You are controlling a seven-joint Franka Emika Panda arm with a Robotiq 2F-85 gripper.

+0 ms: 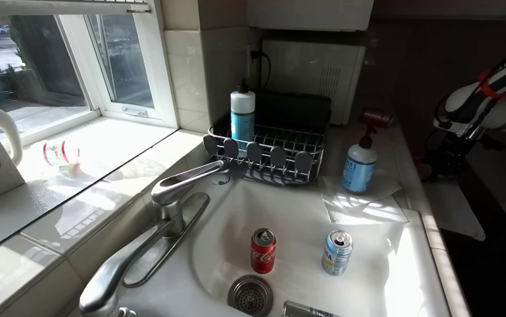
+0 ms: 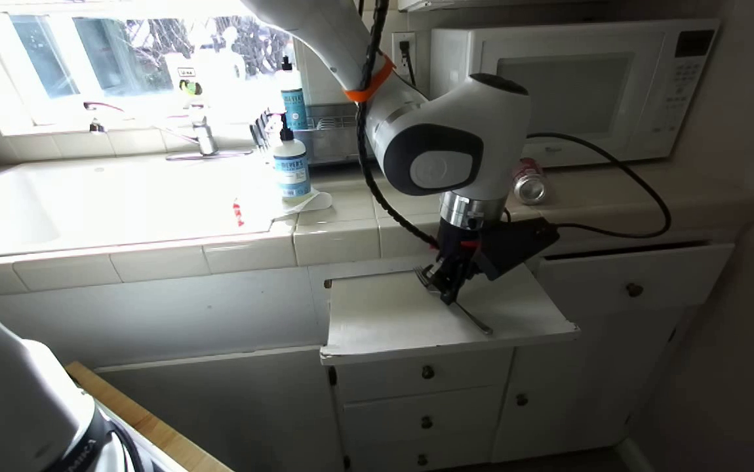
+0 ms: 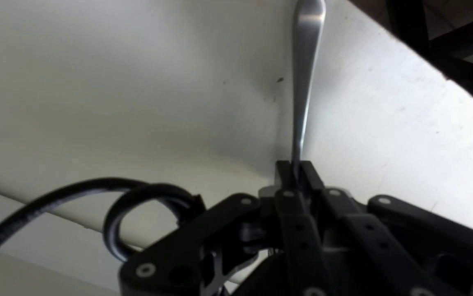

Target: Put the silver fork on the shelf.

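The silver fork (image 2: 475, 319) is at the white pull-out shelf board (image 2: 377, 318), its tines toward the counter and its handle toward the front edge. My gripper (image 2: 449, 296) points down over the board and is shut on the fork's middle. In the wrist view the fork handle (image 3: 305, 53) runs up from between the fingertips (image 3: 296, 170), with the white board (image 3: 158, 90) behind it. The tines are hidden there by the gripper. I cannot tell whether the fork touches the board. In an exterior view the gripper (image 1: 438, 174) is dark, and the fork cannot be made out.
The tiled counter edge (image 2: 246, 257) rises behind the board. A partly open drawer (image 2: 633, 275) is at its right. The sink (image 1: 297, 211) holds a red can (image 1: 263, 255) and a blue-white can (image 1: 337, 253). A dish rack (image 1: 288, 132), soap bottle (image 1: 358, 169) and microwave (image 2: 580, 92) stand on the counter.
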